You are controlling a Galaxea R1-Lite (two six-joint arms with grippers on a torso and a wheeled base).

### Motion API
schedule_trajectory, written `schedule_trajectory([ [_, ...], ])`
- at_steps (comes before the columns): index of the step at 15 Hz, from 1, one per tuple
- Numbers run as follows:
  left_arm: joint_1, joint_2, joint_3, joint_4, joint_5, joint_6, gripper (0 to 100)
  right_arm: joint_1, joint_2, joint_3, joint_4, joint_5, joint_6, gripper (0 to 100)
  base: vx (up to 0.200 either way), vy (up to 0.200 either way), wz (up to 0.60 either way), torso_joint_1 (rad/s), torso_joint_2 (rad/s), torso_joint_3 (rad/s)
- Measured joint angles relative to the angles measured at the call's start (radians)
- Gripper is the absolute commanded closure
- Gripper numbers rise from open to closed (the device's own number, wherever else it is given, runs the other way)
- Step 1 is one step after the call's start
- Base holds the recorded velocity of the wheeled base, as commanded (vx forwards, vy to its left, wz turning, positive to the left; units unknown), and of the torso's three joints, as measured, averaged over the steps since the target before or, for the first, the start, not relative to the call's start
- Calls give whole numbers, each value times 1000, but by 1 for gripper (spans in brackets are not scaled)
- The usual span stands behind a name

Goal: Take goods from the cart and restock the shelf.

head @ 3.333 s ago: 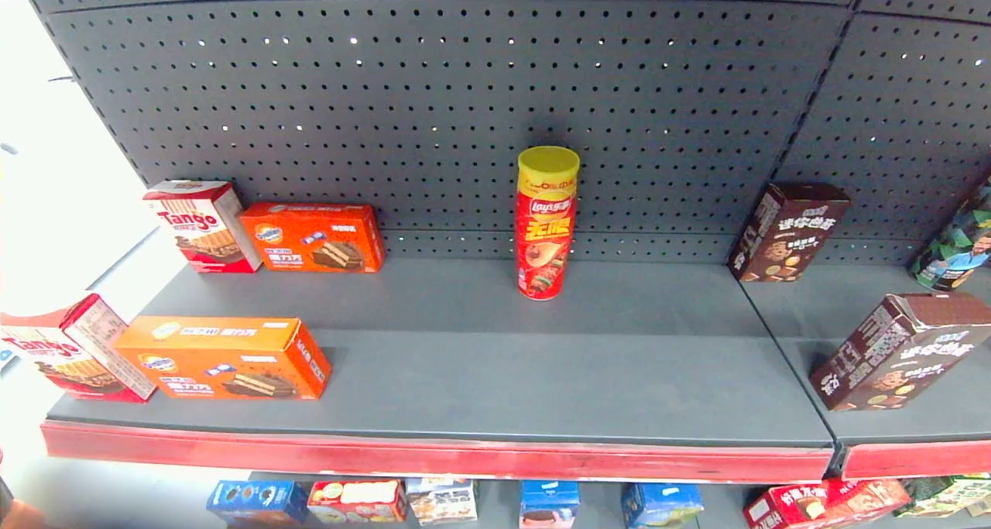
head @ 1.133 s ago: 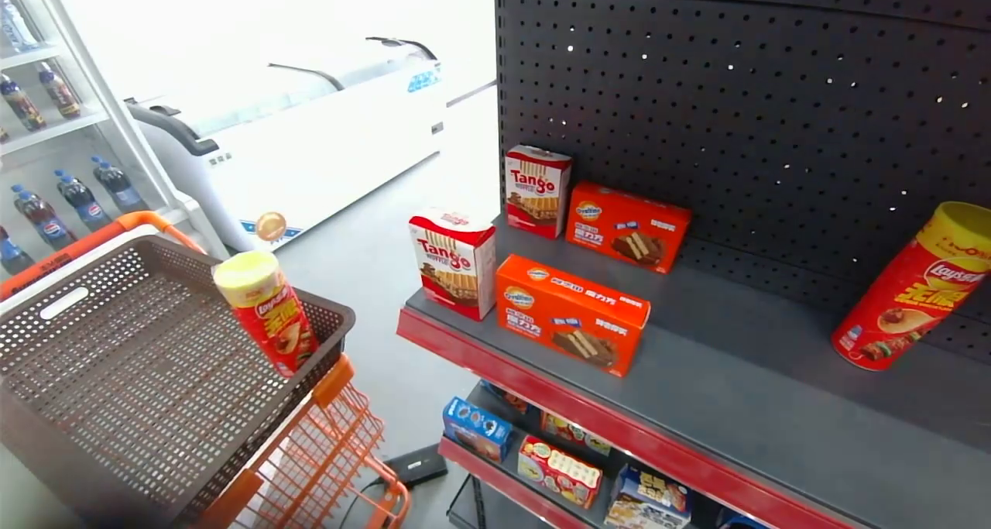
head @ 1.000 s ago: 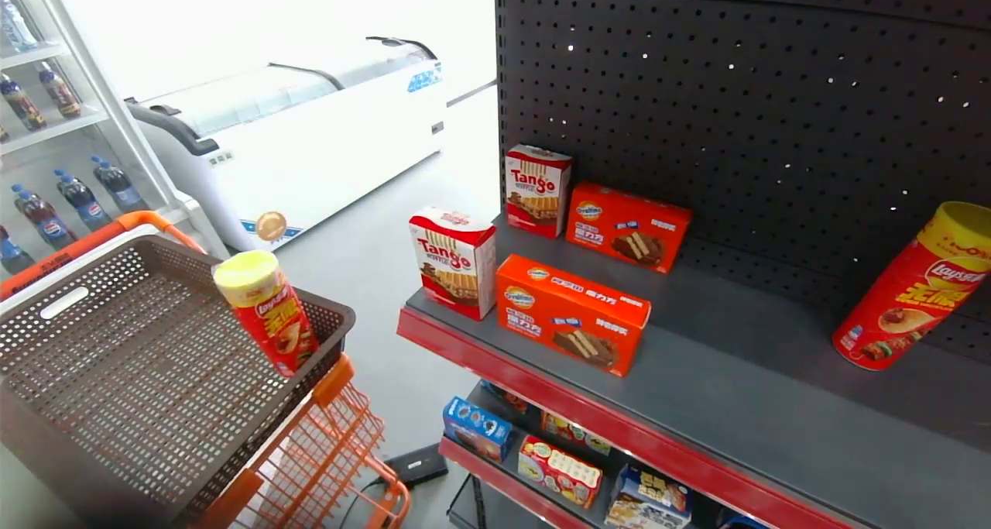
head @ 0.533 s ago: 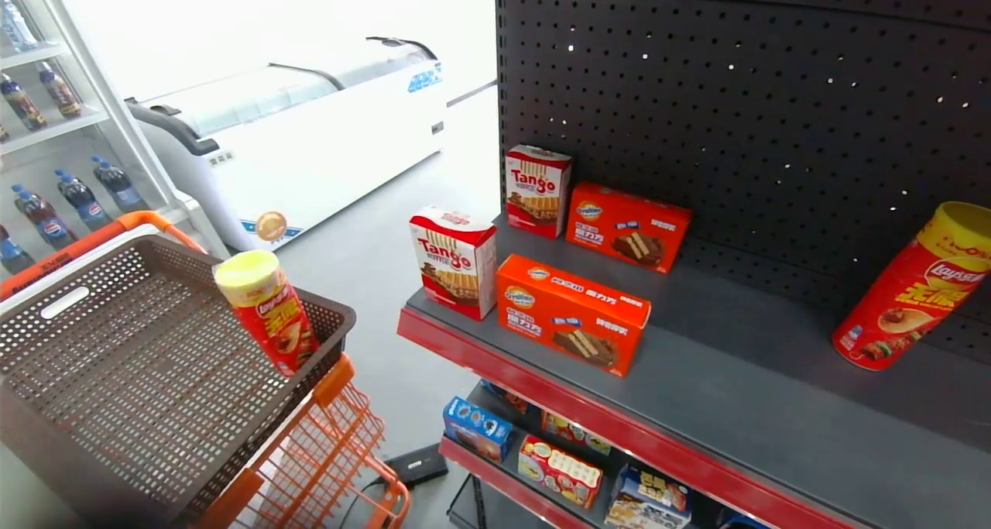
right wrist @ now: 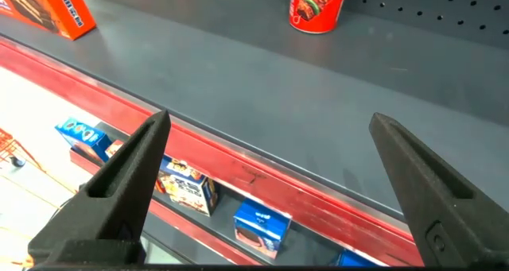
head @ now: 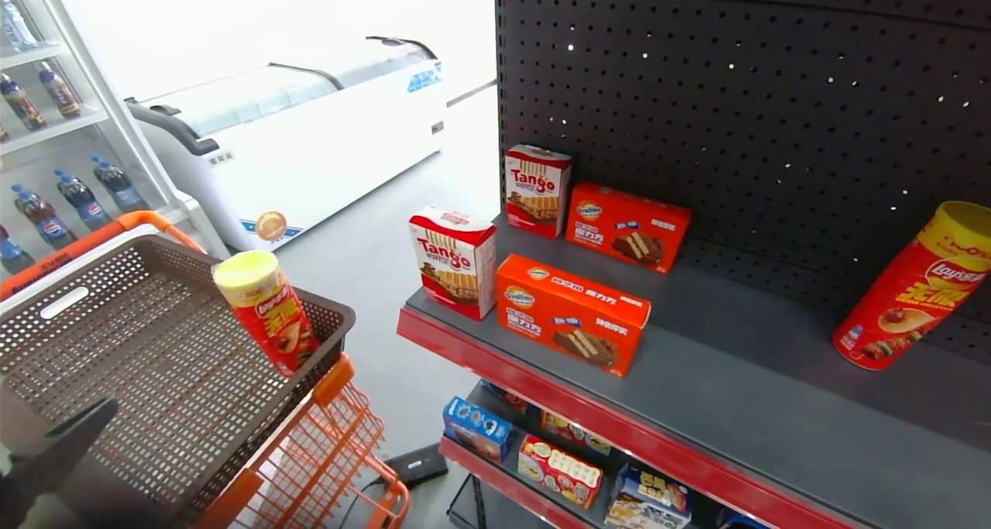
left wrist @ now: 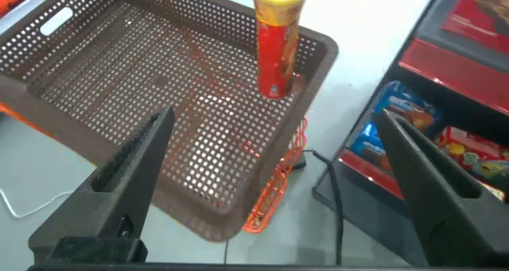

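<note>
Left jaws gape, seemingly well short of the can [left wrist: 275, 55].

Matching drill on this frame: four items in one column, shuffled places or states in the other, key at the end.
Items
1. left tool
2. right tool
3. brown basket
4. front wafer box

Places or states
A. open, over the shelf's red front edge
B. holds one standing chip can
C. at the shelf's left front corner
D. open, above the cart

Pairs: 1-D, 2-A, 3-B, 4-C
</note>
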State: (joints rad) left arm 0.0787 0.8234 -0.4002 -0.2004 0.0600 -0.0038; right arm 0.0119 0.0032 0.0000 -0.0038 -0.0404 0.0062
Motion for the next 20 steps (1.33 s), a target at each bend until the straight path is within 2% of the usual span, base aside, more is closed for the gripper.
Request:
schedule_trajectory([
  [2, 44, 190, -21, -132, -6, 3, 0, 0, 0, 0, 0, 0, 0, 0, 0, 0, 0, 0, 0, 0],
  [4, 78, 369, -30, -283, -20, 19, 0, -1, 0, 0, 0, 0, 0, 0, 0, 0, 0, 0, 0, 0],
  [6, 94, 529, -29, -473, -48, 27, 0, -1, 0, 0, 0, 0, 0, 0, 0, 0, 0, 0, 0, 0],
  [8, 102, 664, -12, -656, -109, 31, 0, 0, 0, 0, 0, 0, 0, 0, 0, 0, 0, 0, 0, 0],
  [9, 102, 723, -6, -717, -154, 32, 0, 0, 0, 0, 0, 0, 0, 0, 0, 0, 0, 0, 0, 0],
  [11, 99, 821, -7, -794, -222, 36, 0, 0, 0, 0, 0, 0, 0, 0, 0, 0, 0, 0, 0, 0],
  [12, 101, 870, -14, -831, -235, 56, 0, 0, 0, 0, 0, 0, 0, 0, 0, 0, 0, 0, 0, 0],
  [14, 121, 954, -45, -891, -253, 137, 0, -1, 0, 0, 0, 0, 0, 0, 0, 0, 0, 0, 0, 0],
  [15, 134, 996, -72, -927, -282, 159, 0, -1, 0, 0, 0, 0, 0, 0, 0, 0, 0, 0, 0, 0],
  [18, 155, 1087, -140, -989, -389, 174, 0, 0, 0, 0, 0, 0, 0, 0, 0, 0, 0, 0, 0, 0],
  [20, 157, 1133, -177, -1003, -417, 173, 0, 0, 0, 0, 0, 0, 0, 0, 0, 0, 0, 0, 0, 0],
])
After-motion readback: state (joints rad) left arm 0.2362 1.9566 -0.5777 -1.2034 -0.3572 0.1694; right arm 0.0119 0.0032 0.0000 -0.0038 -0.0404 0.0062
